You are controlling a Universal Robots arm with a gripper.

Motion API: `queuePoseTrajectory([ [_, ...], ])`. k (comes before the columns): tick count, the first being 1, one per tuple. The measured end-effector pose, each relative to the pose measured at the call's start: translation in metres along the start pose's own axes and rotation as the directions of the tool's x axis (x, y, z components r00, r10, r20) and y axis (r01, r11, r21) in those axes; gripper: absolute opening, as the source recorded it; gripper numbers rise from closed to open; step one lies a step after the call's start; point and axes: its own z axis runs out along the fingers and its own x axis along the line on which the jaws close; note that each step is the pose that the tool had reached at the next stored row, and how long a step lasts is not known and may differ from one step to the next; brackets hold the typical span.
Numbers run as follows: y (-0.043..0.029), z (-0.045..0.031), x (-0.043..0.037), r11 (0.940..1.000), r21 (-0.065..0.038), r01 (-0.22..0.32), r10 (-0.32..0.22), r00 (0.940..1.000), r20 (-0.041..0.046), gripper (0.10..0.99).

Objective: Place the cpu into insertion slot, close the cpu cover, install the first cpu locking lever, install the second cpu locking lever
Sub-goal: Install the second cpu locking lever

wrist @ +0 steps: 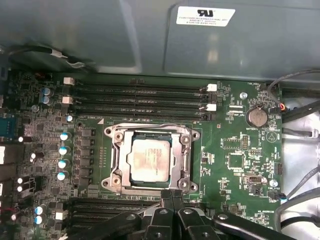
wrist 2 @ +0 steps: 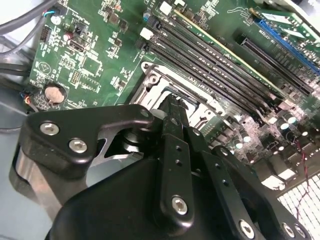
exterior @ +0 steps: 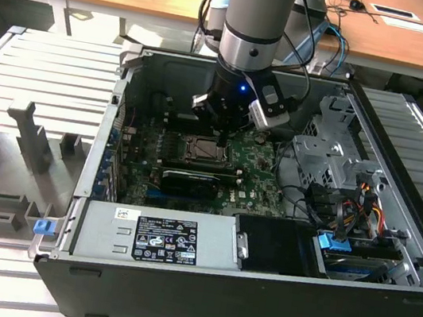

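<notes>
One cpu [wrist: 150, 160] is seated in the insertion slot [wrist: 121, 172], framed by the cpu cover [wrist: 116, 150]; the end effector [wrist: 172, 196] is held fingers together, empty, beside it.

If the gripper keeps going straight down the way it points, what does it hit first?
Most likely the edge of the cpu cover around the cpu. The gripper hangs tip-down over that rim of the insertion slot; its height above it is unclear, so the motherboard beside it is possible.
</notes>
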Motion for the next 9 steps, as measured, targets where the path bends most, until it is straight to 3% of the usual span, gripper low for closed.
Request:
queuePoseTrajectory([
  [9,-0.0151,-0.0011,0.0007,1.0,0.0,0.0,0.0,1.0,0.0,0.106],
])
